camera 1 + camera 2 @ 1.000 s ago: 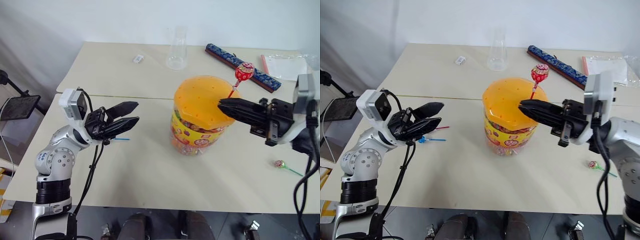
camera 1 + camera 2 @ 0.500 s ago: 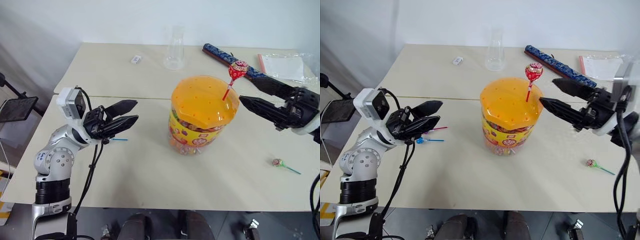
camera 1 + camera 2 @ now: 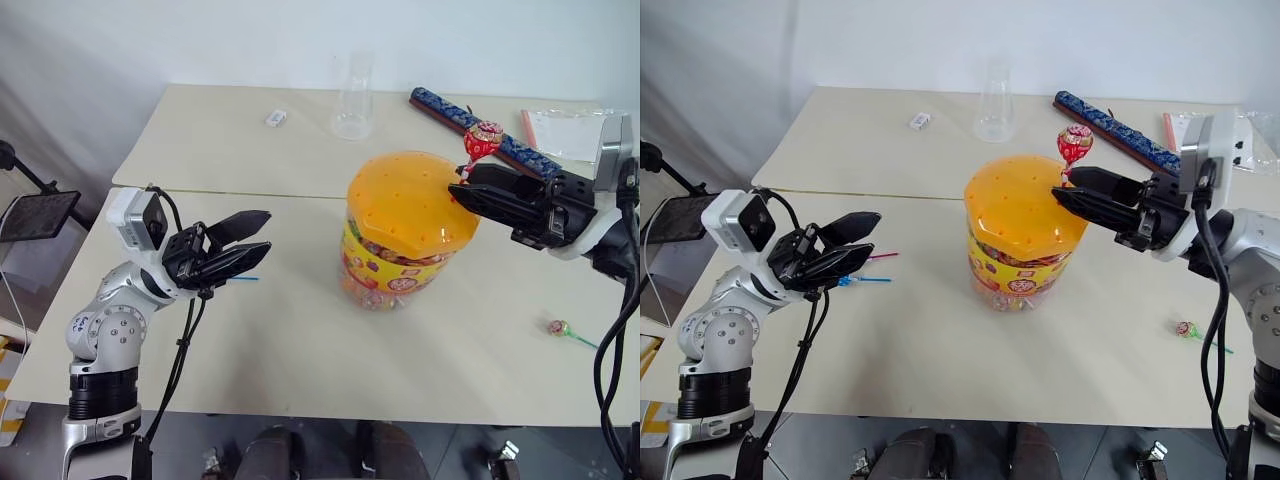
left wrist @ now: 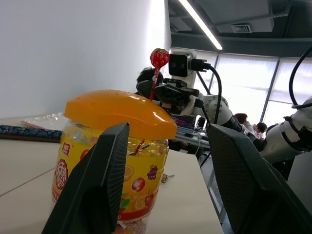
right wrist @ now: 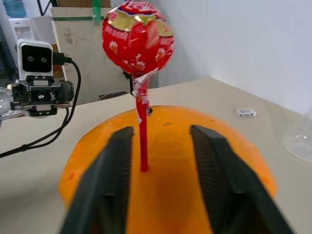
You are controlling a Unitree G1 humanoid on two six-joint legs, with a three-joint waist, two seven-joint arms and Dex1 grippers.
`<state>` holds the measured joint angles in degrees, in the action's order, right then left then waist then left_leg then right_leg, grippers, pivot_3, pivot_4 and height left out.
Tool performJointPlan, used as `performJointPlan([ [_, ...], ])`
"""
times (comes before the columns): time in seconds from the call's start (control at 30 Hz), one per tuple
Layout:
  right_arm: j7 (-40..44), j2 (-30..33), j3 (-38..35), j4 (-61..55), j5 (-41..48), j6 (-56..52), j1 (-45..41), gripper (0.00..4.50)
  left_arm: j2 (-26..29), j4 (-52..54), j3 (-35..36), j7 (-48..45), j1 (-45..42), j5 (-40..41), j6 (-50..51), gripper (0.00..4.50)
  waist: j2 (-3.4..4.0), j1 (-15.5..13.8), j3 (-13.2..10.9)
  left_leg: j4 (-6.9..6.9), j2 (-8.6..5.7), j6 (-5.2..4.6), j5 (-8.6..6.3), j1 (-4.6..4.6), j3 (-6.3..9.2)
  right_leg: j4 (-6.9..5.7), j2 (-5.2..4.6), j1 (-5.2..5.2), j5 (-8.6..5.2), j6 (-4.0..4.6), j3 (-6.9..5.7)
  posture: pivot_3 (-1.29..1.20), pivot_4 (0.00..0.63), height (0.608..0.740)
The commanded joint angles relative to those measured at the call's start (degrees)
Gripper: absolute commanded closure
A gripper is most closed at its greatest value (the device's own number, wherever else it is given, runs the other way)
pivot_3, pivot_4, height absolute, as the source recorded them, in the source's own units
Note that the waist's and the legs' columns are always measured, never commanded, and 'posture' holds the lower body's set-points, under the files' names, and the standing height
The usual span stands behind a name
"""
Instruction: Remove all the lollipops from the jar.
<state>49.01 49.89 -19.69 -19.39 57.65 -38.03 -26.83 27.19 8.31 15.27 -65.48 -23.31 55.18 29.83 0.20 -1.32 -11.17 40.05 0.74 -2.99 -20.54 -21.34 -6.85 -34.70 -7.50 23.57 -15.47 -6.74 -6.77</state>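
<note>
Fingers of my right pincer (image 5: 146, 190) stand apart on either side of the red lollipop's (image 5: 138, 41) stick without touching it; that lollipop stands upright in a hole of the jar's (image 3: 405, 235) orange lid. My left pincer (image 3: 245, 248) hangs open and empty well to the jar's left. I count four lollipops: this red one, a blue (image 3: 843, 281) and a pink-stick one (image 3: 880, 257) on the tabletop (image 3: 300, 340) beneath the left pincer, and a green one (image 3: 557, 327) near my right arm.
</note>
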Motion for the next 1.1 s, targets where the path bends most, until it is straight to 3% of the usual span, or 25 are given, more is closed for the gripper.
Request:
performJointPlan([
  [0.03, 0.73, 0.75, -2.75, 0.27, 2.20, -0.80, -1.01, 4.24, -1.07, 2.83, 0.53, 0.64, -1.36, 1.59, -1.48, 1.82, 0.00, -0.03, 0.00, 0.00, 0.00, 0.00, 0.00, 0.00, 0.00, 0.00, 0.00, 0.00, 0.00, 0.00, 0.00, 0.00, 0.150, 0.740],
  [0.07, 0.44, 0.76, -3.80, 0.69, 3.26, -1.12, -1.56, 4.45, -1.45, 3.02, 0.61, 1.08, -1.88, 1.94, -1.45, 1.82, 0.00, -0.05, 0.00, 0.00, 0.00, 0.00, 0.00, 0.00, 0.01, 0.00, 0.00, 0.00, 0.00, 0.00, -0.01, 0.00, 0.150, 0.740],
  [0.27, -2.14, 3.46, -11.63, 3.42, 12.36, -5.87, -3.54, 4.45, -1.85, 3.32, 0.16, 1.37, -3.15, 2.39, -1.11, 1.82, 0.00, -0.06, 0.00, -0.01, 0.00, 0.00, 0.00, 0.00, 0.02, -0.02, -0.01, 0.00, 0.00, 0.00, -0.01, 0.00, 0.150, 0.740],
  [0.33, -2.01, 7.90, -16.11, 5.98, 13.67, -10.07, -1.06, 4.45, -1.44, 3.34, -0.30, 0.81, -3.63, 2.05, -1.02, 1.82, 0.00, -0.20, 0.00, 0.00, -0.01, 0.00, 0.00, -0.03, 0.06, -0.01, -0.02, 0.00, 0.00, 0.00, -0.04, 0.00, 0.150, 0.740],
  [0.43, 1.38, 14.69, -21.33, 10.88, 6.65, -12.28, 6.75, 4.45, -0.29, 3.63, -1.84, -1.33, -4.10, 0.05, -1.89, 1.82, -0.02, -0.32, 0.01, 0.00, -0.01, -0.01, 0.00, -0.10, 0.13, 0.06, -0.02, -0.02, 0.00, 0.00, -0.02, 0.00, 0.150, 0.740],
  [0.53, 4.35, 18.60, -23.50, 16.64, -5.80, -6.98, 16.83, 4.45, 0.15, 3.83, -3.42, -2.88, -5.01, -1.29, -2.76, 1.82, -0.06, -0.16, 0.03, 0.00, -0.04, -0.08, -0.01, -0.10, 0.03, 0.19, 0.00, -0.07, 0.00, 0.00, -0.06, 0.00, 0.150, 0.740],
  [0.7, 6.07, 18.64, -21.55, 22.28, -25.41, 6.06, 33.47, 4.45, 1.93, 4.41, -8.68, -7.51, -5.00, -7.45, -6.54, 1.82, 0.01, -0.09, 0.05, -0.03, -0.10, -0.14, 0.02, -0.04, -0.19, 0.26, 0.01, -0.07, 0.02, -0.04, 0.10, 0.00, 0.150, 0.740],
  [0.83, 6.22, 15.45, -17.75, 25.21, -33.39, 14.95, 38.12, 4.45, 3.11, 4.28, -10.94, -9.27, -4.95, -10.42, -8.23, 1.82, 0.01, 0.46, 0.05, -0.07, -0.01, -0.09, 0.01, 0.08, -0.24, 0.22, 0.10, -0.06, 0.02, -0.04, 0.17, 0.00, 0.150, 0.740],
  [1.03, 8.57, 11.84, -13.22, 30.61, -36.46, 18.18, 38.77, 4.45, 3.77, 3.79, -12.13, -9.26, -5.22, -12.31, -9.19, 1.82, 0.09, 0.61, 0.03, -0.07, 0.00, -0.03, 0.01, 0.09, -0.23, 0.19, 0.09, -0.06, 0.02, -0.04, 0.21, 0.00, 0.150, 0.740],
  [1.1, 9.76, 11.19, -12.53, 32.16, -36.50, 19.02, 38.61, 4.03, 3.77, 3.69, -12.10, -8.85, -5.32, -12.58, -9.04, 1.82, 0.09, 0.51, 0.03, -0.06, 0.00, -0.03, 0.01, 0.10, -0.22, 0.18, 0.09, -0.07, 0.02, -0.03, 0.21, 0.00, 0.150, 0.740],
])
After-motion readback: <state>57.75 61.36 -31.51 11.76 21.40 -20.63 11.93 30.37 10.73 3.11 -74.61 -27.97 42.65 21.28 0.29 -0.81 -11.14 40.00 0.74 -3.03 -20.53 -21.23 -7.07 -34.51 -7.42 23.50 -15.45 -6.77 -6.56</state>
